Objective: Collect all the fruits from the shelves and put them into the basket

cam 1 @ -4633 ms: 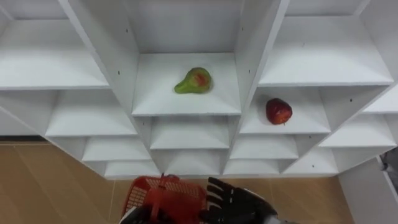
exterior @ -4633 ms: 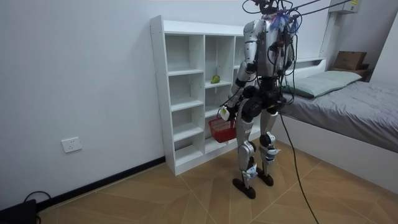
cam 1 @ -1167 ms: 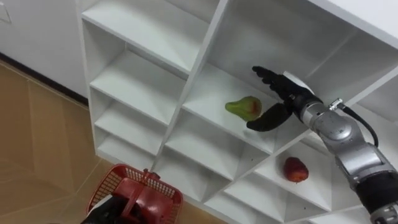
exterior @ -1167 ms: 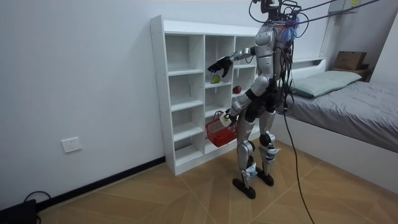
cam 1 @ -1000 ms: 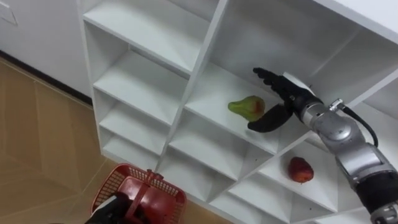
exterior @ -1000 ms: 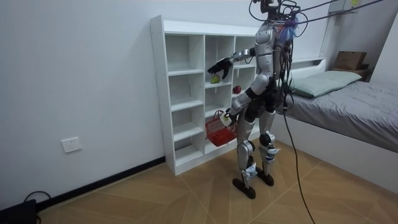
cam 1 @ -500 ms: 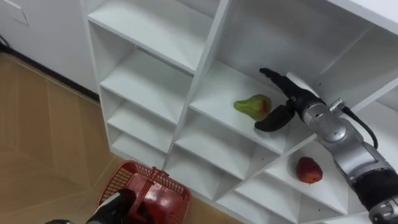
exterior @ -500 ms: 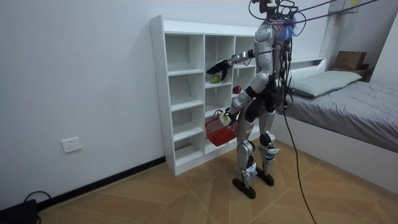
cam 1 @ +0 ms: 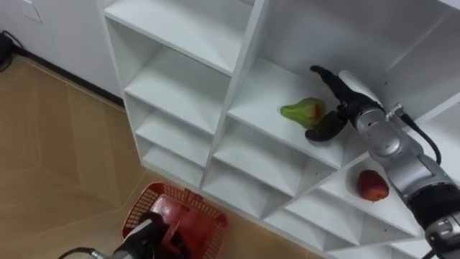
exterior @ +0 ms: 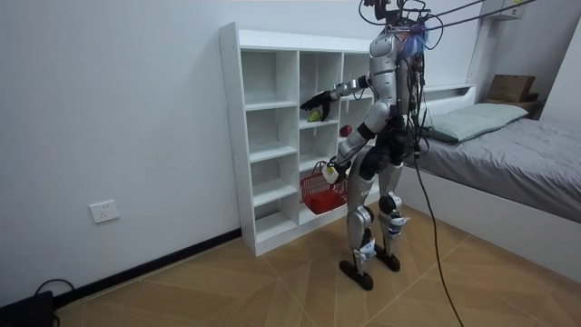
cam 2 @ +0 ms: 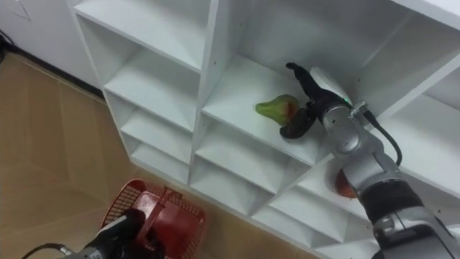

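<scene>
A green pear [cam 1: 302, 112] with a red blush lies on a middle shelf of the white closet [cam 1: 215, 108]. My right hand [cam 1: 333, 108] is inside that compartment, open, its fingers straight behind the pear's right end and its thumb low beside it. One shelf lower and to the right lies a red apple [cam 1: 371, 185]. My left hand [cam 1: 152, 235] is shut on the handle of a red basket [cam 1: 188, 216], held low in front of the closet. In the room view I stand facing the closet [exterior: 272, 136] with the basket [exterior: 320, 193] at thigh height.
The closet's other compartments [cam 1: 180, 86] hold nothing. Wooden floor [cam 1: 50, 144] lies to my left. In the room view, a bed [exterior: 508, 154] stands at the right, behind me, and a wall socket [exterior: 105, 211] sits low at the left.
My right hand has drawn in close to the pear's right end. The camera has shifted, so the shelves sit further right in the picture. The basket stays in my left hand.
</scene>
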